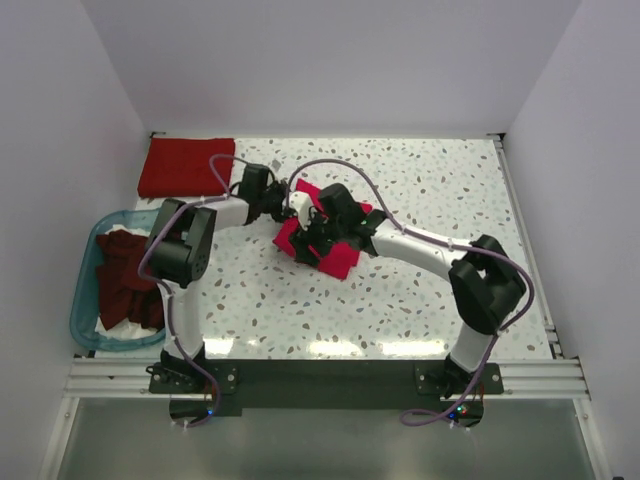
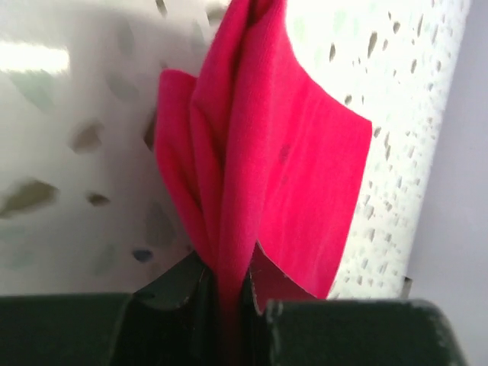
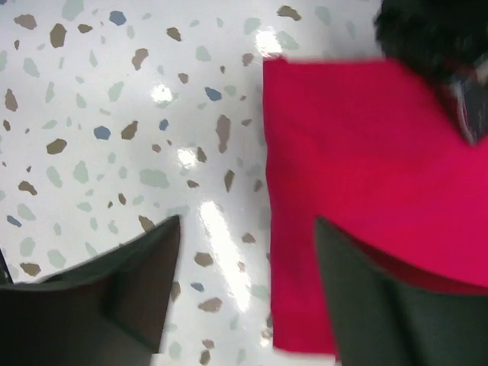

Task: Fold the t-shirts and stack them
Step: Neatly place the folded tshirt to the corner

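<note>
From above, the left tool [image 1: 292,207] and right tool [image 1: 316,238] meet over the crimson-pink t-shirt [image 1: 343,262]. It lies partly folded on the speckled desk [image 1: 430,190], directly under both tools. Well off to the far left of the left tool lies a folded red t-shirt [image 1: 185,166]. Nearer, left of that arm, a blue tub [image 1: 84,262] holds maroon t-shirts [image 1: 125,275].

At the left wrist, the fingers [image 2: 171,293] are clenched on a bunched fold of the crimson-pink fabric. It rises away from the tool in creased layers, with the desk behind it.

At the right wrist, the tool is released, gripping nothing. One finger [image 3: 126,293] is over bare desk, the other [image 3: 381,305] over the flat crimson-pink shirt. The shirt's straight edge runs between the fingers.
</note>
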